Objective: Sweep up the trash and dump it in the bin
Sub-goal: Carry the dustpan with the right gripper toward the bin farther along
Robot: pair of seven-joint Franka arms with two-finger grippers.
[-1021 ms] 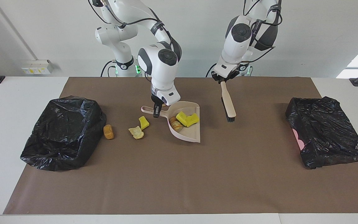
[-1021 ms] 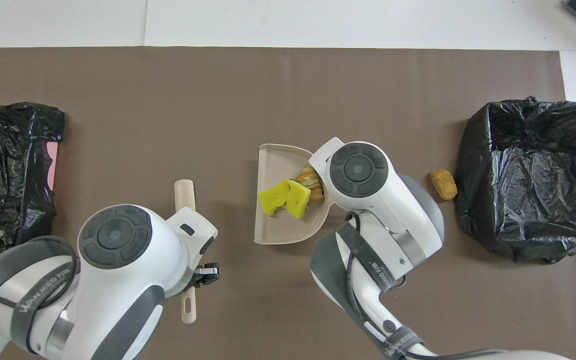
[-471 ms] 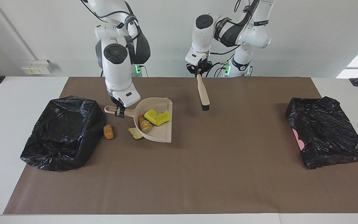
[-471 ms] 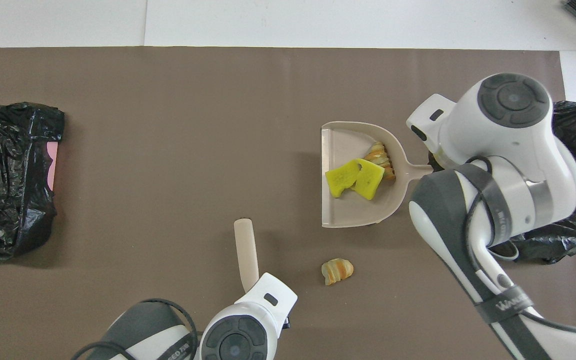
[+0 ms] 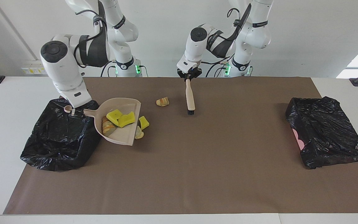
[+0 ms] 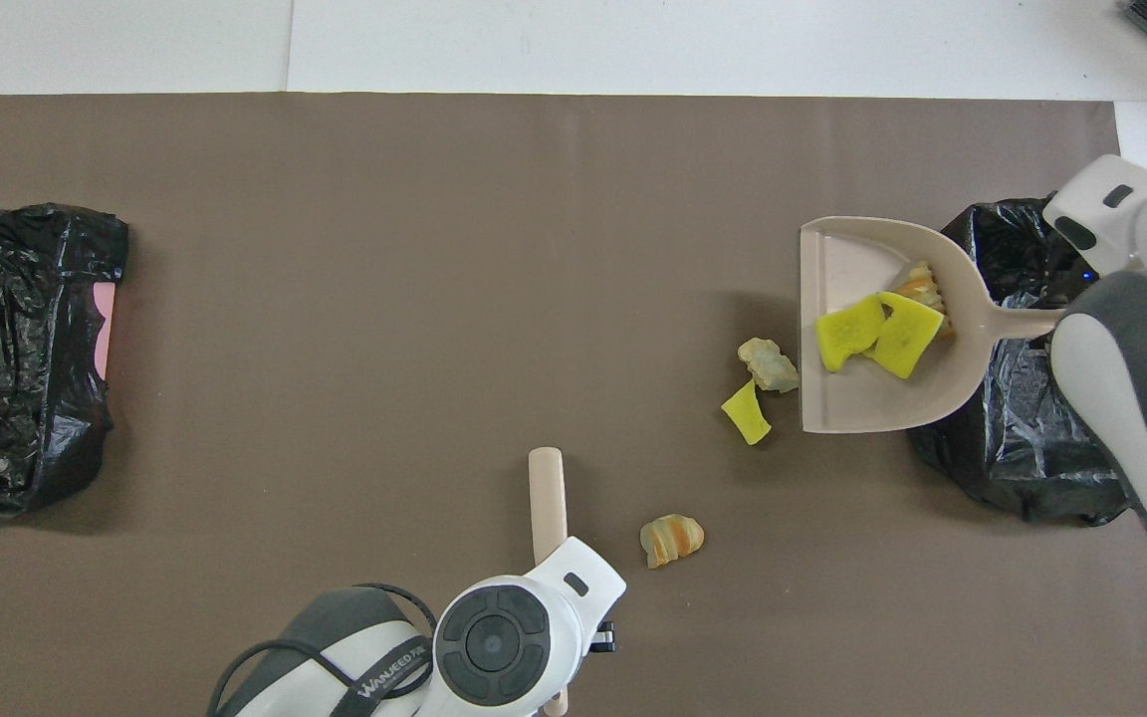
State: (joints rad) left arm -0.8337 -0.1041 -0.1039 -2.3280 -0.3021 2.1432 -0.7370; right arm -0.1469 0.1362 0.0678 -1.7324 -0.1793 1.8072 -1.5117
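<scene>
Right gripper (image 5: pixel 74 114), jaws clenched on beige plastic dustpan (image 5: pixel 121 126) over black-lined bin (image 5: pixel 59 137): tip handle-low, slowly, retaining yellow sponge pieces (image 5: pixel 120 117); left gripper (image 5: pixel 188 76) clasps brush (image 5: pixel 190 96)

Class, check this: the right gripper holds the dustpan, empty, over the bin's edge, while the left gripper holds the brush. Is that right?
Not quite. The dustpan is not empty: the overhead view shows two yellow sponge pieces and a tan foam lump in it. The rest stands: right gripper, bin, left gripper, brush.
</scene>
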